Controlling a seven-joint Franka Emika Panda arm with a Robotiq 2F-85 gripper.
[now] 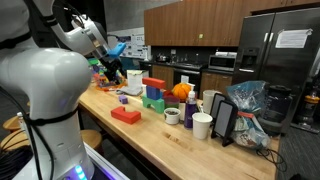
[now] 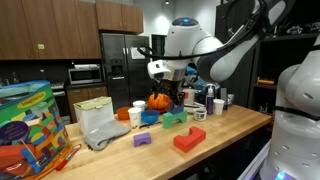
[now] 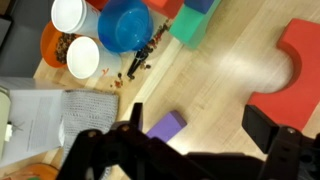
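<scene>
The gripper (image 3: 198, 118) is seen at the bottom edge of the wrist view with its two dark fingers (image 3: 268, 128) spread wide and nothing held between them. A small purple block (image 3: 166, 125) is found low in the frame, lying flat on the wooden table (image 3: 230, 70) in the gap between the fingers, closer to the finger at the left, and it is not touched. A red block (image 3: 295, 60) is placed at the right edge, well apart from the purple one. A grey cloth (image 3: 60, 110) is spread at the lower left, and a blue bowl (image 3: 125, 25) and a white cup (image 3: 82, 57) are set at the upper left. In an exterior view the gripper (image 2: 172, 92) is shown hanging above the table near the middle of the frame, with the purple block (image 2: 142, 139) below it and to the left.
</scene>
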